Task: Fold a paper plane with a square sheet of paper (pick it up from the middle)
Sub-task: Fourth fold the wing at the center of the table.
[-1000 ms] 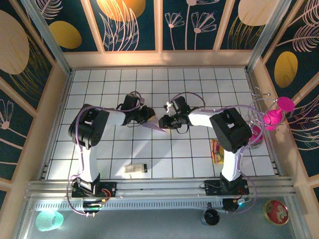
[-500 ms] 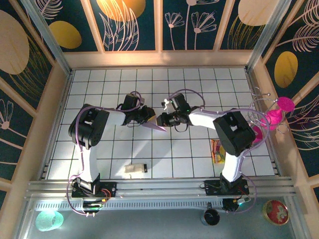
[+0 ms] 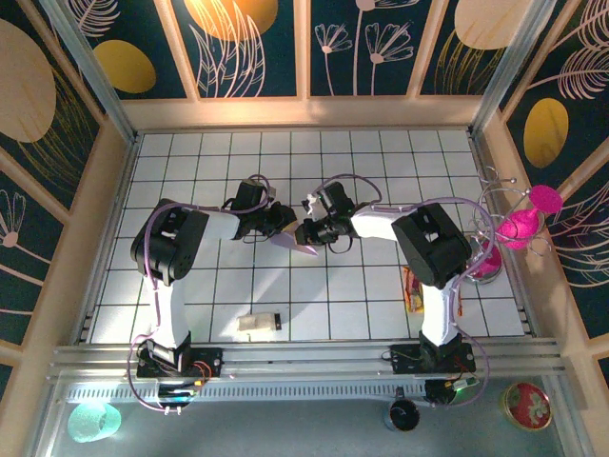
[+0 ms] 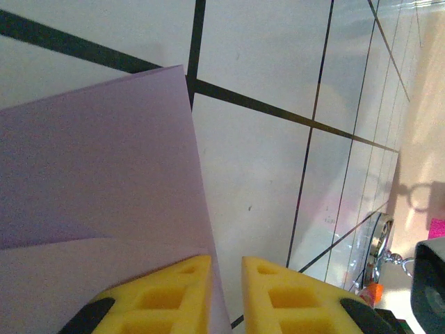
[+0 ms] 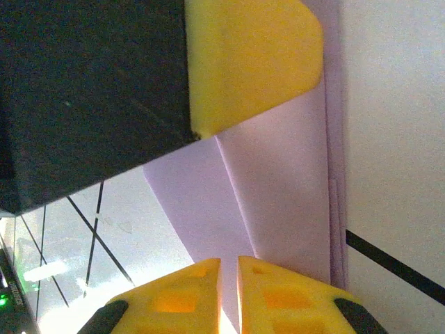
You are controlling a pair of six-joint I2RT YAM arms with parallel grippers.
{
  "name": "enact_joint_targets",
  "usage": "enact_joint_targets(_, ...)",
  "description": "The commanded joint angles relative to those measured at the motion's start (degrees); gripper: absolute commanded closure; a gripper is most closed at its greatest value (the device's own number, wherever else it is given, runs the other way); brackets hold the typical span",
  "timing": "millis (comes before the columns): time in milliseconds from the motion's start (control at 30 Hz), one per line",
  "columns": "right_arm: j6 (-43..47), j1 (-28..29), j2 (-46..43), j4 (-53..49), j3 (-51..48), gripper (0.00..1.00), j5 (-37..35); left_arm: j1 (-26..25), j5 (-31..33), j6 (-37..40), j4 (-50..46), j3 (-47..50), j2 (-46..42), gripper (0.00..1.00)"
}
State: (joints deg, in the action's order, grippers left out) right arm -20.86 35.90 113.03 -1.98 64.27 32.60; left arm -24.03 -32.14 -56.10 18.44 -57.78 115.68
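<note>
One lilac paper sheet [image 4: 104,174] — two sets at it, left fingers [image 4: 163,296] and right fingers [image 5: 177,296].

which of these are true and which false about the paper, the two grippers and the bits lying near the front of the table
1. The left gripper and the right gripper meet at the folded lilac paper near the middle of the table. True.
2. The paper is one flat, uncreased sheet. False: the right wrist view shows a crease and overlapping layers.
3. The white block with a black end lies near the front edge, apart from both grippers. True.
4. The snack packet lies beside the left arm. False: it lies on the right side, by the right arm.
5. The left gripper's jaws stand wide open. False: they are nearly together on the paper.
</note>
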Motion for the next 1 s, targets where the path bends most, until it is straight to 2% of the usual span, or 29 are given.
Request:
enact_joint_targets(0, 1.34, 0.04, 1.30, -2.18, 0.90, 0.86, -0.42, -0.31, 1.62, 1.06, -3.84, 0.96, 1.72, 0.81)
enact_joint_targets(500, 3.50, -0.54, 1.72, -5.93, -1.30, 0.88, -2.63, -0.31, 5.53, 2.31, -9.57, -0.02, 2.43, 0.81)
enact_joint_targets(967, 5.11, -1.48, -3.29, -9.89, -6.77, 0.90, -3.99, -0.25, 6.66, 3.25, -11.49, -0.23, 2.66, 0.81)
